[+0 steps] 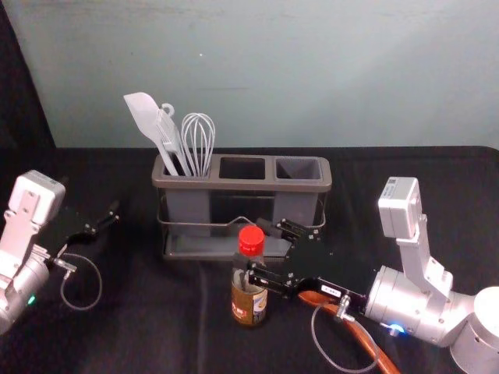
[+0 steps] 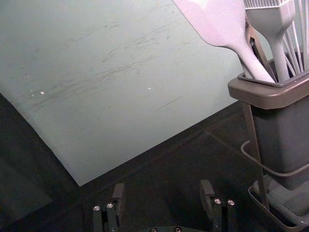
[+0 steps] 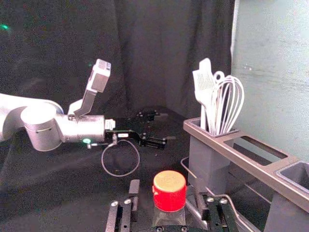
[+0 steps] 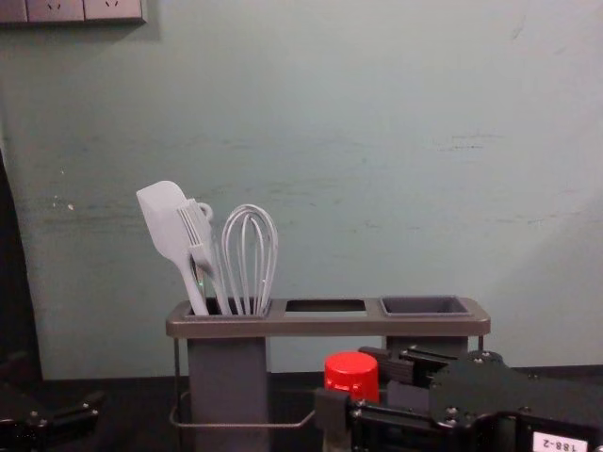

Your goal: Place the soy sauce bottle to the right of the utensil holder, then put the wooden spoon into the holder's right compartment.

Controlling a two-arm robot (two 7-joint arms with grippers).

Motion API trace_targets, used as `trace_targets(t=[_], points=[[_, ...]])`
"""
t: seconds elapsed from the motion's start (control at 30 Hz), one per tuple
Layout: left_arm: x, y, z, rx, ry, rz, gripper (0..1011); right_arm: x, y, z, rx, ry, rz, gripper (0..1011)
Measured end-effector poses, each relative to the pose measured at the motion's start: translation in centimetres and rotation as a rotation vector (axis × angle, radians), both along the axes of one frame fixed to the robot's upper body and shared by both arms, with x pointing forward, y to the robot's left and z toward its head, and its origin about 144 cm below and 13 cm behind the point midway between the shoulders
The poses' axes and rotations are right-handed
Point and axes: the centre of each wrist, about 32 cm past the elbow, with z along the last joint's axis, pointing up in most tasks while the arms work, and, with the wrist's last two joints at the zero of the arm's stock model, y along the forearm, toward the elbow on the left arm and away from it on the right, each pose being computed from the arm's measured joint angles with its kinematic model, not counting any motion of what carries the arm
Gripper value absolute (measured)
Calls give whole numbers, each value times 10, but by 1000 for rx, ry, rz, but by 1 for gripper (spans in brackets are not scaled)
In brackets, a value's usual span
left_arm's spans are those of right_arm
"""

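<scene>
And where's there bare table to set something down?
Bare: between the left gripper and the bottle; also right of the holder, beyond the right arm. Crowded: around the right gripper, bottle and spoon.

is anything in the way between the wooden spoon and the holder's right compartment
Yes, the right gripper and its wrist reach across between the wooden spoon and the right compartment. Nothing sticks out of the compartment's opening.

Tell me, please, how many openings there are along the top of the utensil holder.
3: the left opening, where the whisk stands; the middle opening; and the right opening, with no utensil in it. None seems hidden.
</scene>
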Motion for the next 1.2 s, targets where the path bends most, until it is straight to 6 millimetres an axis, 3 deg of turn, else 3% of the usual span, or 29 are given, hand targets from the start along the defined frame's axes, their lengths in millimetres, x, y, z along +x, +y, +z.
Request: trace_targets(t=[0.37,1.2], points=[[0,0,0,0,0,0,1012,0,0,0,0,0,0,399],[0,0,0,0,0,0,1011,-1,1,1,-8,-17,1,390]])
